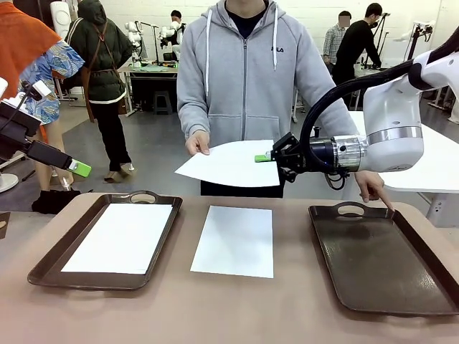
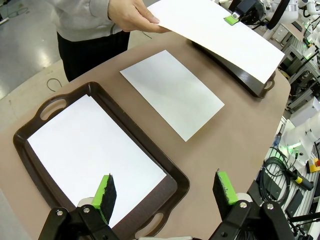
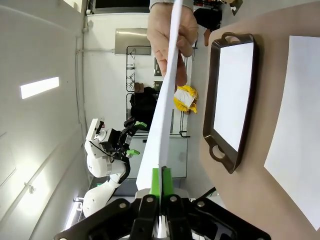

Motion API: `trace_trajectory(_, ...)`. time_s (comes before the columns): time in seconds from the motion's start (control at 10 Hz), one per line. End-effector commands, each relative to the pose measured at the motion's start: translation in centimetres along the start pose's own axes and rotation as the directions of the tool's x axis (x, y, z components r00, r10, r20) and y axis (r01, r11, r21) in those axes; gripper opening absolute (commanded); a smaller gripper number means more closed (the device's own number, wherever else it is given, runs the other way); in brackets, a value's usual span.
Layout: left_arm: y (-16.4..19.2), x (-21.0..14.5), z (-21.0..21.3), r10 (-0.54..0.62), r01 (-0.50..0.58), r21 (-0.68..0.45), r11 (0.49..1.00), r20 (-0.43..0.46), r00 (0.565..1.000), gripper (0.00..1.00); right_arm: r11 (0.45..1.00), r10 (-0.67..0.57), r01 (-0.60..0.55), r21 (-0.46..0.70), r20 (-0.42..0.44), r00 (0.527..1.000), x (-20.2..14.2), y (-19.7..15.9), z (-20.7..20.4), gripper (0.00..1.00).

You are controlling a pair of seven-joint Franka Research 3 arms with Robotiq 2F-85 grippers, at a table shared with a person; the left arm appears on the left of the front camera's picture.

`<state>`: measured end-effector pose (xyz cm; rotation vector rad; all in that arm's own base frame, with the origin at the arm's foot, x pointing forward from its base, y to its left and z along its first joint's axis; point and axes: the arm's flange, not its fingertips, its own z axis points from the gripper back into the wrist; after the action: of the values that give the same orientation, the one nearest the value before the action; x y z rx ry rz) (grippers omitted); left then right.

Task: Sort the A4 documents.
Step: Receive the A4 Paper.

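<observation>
My right gripper [image 3: 161, 172] is clamped on the edge of a paper sheet [image 1: 229, 163] that the person's hand [image 1: 197, 143] holds above the table [image 1: 287, 301]; my left gripper [image 2: 164, 181] hangs wide open. The sheet looks light, floppy and easily creased, so I judge an edge pinch suits it, moved slowly.

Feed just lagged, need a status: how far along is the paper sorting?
Done: the first sheet lies in the left tray. In hand: the right tool is shut on the offered sheet, which the person's hand also holds. Left: the middle sheet lies on the table; the right tray holds none.
</observation>
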<state>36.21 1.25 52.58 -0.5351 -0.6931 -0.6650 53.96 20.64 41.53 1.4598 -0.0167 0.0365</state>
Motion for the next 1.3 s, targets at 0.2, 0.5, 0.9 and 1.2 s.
trace_trajectory(0.2, 0.02, 0.02, -0.05, -0.001, 0.001, -0.004, 1.000, 0.004, 1.000, 1.00, 0.999, -0.021, 0.021, 0.040, 0.000, 1.000, 0.35, -0.10, -0.79, 0.00)
trace_trajectory(0.5, 0.02, 0.02, -0.05, -0.001, 0.001, -0.004, 1.000, 0.004, 1.000, 1.00, 1.000, -0.003, 0.003, 0.002, -0.004, 1.000, -0.02, -0.15, -0.09, 0.00)
trace_trajectory(0.9, 0.02, 0.02, -0.05, -0.001, 0.001, -0.004, 1.000, 0.004, 1.000, 1.00, 1.000, -0.003, 0.003, 0.002, -0.004, 1.000, -0.02, -0.15, -0.09, 0.00)
trace_trajectory(1.2, 0.02, 0.02, -0.05, -0.001, 0.001, -0.004, 1.000, 0.004, 1.000, 1.00, 1.000, -0.003, 0.003, 0.002, -0.004, 1.000, -0.02, -0.15, -0.09, 0.00)
